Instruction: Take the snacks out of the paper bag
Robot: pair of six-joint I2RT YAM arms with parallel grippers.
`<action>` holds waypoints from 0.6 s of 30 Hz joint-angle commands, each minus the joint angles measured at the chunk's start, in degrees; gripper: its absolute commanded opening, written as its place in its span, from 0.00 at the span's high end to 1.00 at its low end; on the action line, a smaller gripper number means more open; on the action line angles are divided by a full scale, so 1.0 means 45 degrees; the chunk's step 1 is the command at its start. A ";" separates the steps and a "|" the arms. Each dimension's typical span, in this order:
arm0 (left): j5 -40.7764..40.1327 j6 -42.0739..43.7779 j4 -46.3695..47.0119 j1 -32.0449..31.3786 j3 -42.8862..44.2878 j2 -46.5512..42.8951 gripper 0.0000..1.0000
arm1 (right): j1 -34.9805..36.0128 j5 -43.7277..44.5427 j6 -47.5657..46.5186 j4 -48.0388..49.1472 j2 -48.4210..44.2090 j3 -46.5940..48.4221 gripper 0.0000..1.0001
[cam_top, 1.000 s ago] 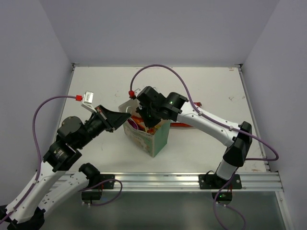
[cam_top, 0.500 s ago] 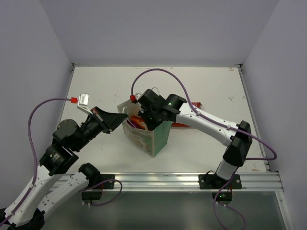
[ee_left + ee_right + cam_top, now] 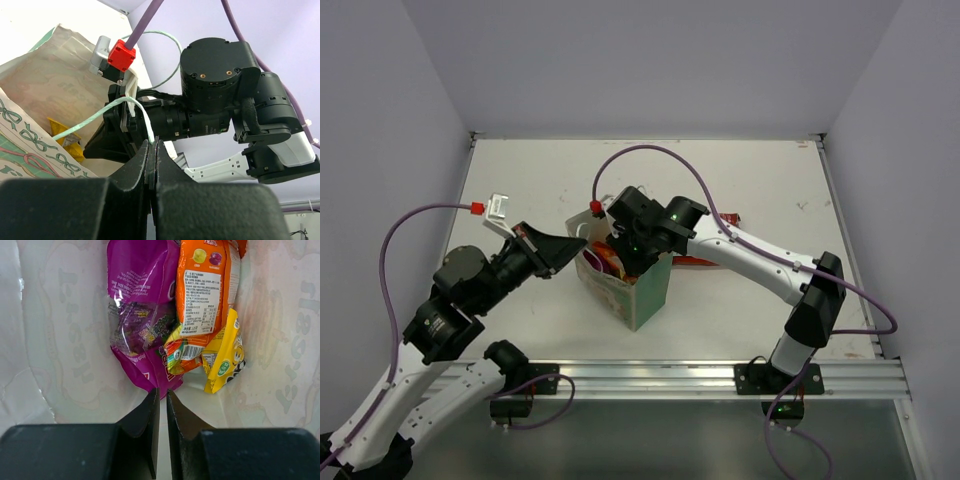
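I see one paper bag (image 3: 642, 292) standing on the bench (image 3: 520, 170), near the middle, with its top open. I have two arms, one on each side of the bag. My left end effector (image 3: 151, 145) is shut tight on the bag's thin string handle (image 3: 100, 117), right at the bag's left edge. My right end effector (image 3: 163, 396) is down inside the bag. Its fingers are almost closed, with just a thin gap between them. The tips are right at the bottom corner of the purple packet (image 3: 135, 315), and I cannot tell if they pinch it. Inside the bag I count three snacks for sure: one purple packet, one orange packet (image 3: 202, 290) and one yellow packet (image 3: 222, 357). They lie close together and touch each other. A small colourful bit sits between them, but I cannot tell if it is its own packet. One more snack, a red packet (image 3: 698, 261), lies flat on the bench just to the right of the bag.
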 commanded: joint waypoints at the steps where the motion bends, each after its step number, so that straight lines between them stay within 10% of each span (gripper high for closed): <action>1: 0.0184 0.0066 0.0405 -0.0051 0.0443 -0.0039 1.00 | -0.0047 -0.0352 -0.0289 -0.0250 -0.0053 0.0291 0.85; 18: 0.0281 0.0105 0.0249 -0.0051 0.0404 -0.0332 1.00 | -0.0086 -0.0158 -0.0796 -0.0269 0.0142 0.0037 0.49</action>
